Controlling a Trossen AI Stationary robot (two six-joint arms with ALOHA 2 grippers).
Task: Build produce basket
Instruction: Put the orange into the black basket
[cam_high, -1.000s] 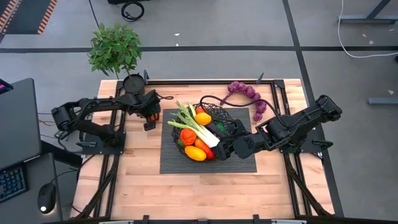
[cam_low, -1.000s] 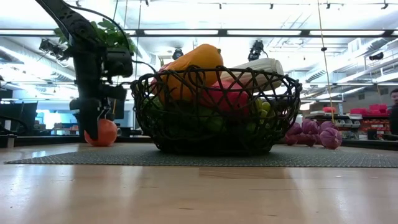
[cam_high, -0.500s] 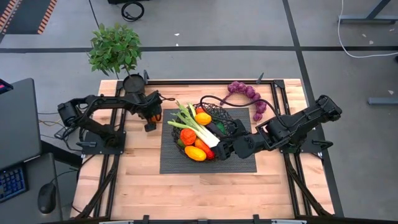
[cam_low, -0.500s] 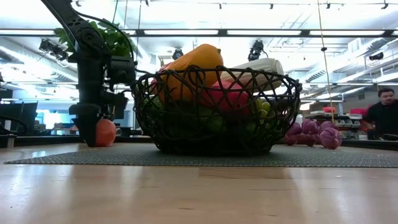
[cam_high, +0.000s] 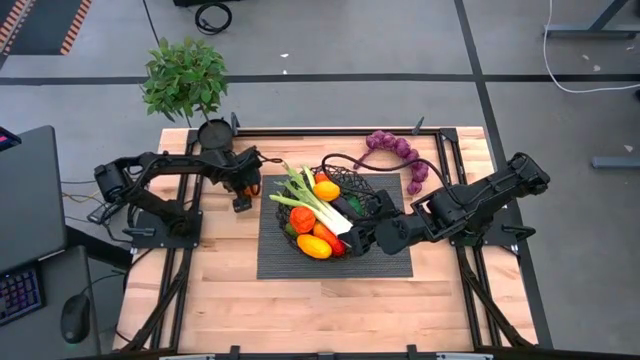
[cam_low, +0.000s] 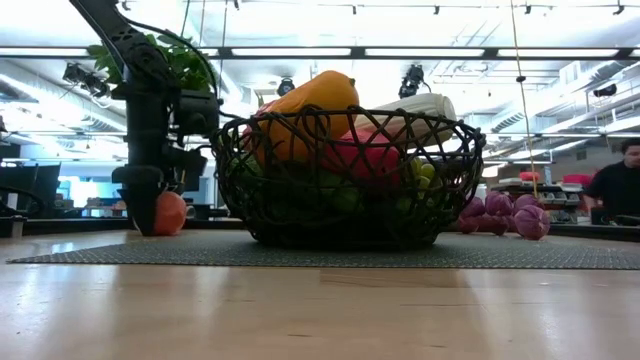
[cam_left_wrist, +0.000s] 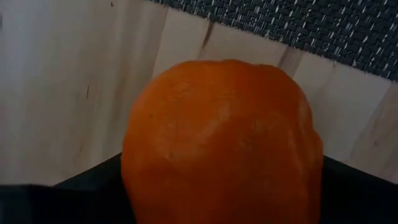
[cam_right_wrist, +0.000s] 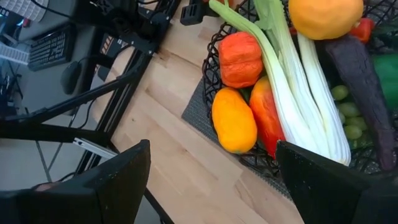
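The basket (cam_high: 330, 212) sits at the centre of a grey mat (cam_high: 385, 262), packed with produce — one leek (cam_high: 318, 203), one lemon (cam_high: 326, 190), one yellow pepper (cam_high: 314, 246) and two red-orange pieces show on top. Outside it, at about ten o'clock, one orange tomato (cam_low: 170, 212) rests on the bare wood, the left gripper (cam_high: 241, 186) down around it; whether its fingers press the fruit I cannot tell. At one o'clock lies one string of purple onions (cam_high: 398, 152). A potted plant (cam_high: 186, 80) stands at eleven o'clock. The right gripper (cam_high: 361, 241) hovers at the basket's four o'clock rim, fingers spread — holding nothing.
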